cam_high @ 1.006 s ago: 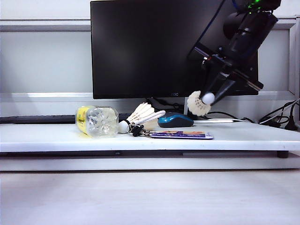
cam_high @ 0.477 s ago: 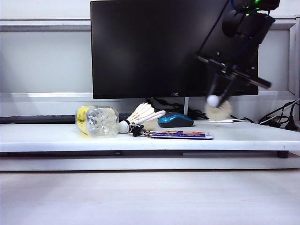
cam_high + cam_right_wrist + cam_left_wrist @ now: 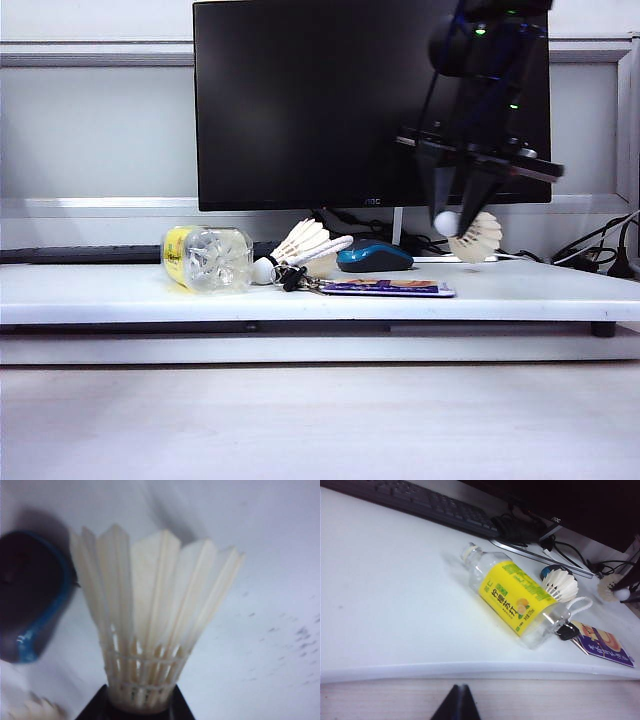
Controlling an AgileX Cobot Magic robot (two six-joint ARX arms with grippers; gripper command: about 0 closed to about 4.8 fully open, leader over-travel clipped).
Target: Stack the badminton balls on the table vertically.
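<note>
While the right tool (image 3: 462, 222) clamps one white feather shuttlecock (image 3: 470, 236) above the long white desk (image 3: 520, 290), the second shuttlecock (image 3: 300, 250) lies sideways well left of it; the left tool (image 3: 456, 705) idles, fully shut.

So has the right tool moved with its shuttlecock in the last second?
Yes. The right tool has turned, so the held shuttlecock now flares right, its cork still at about the same spot right of the monitor stand.
</note>
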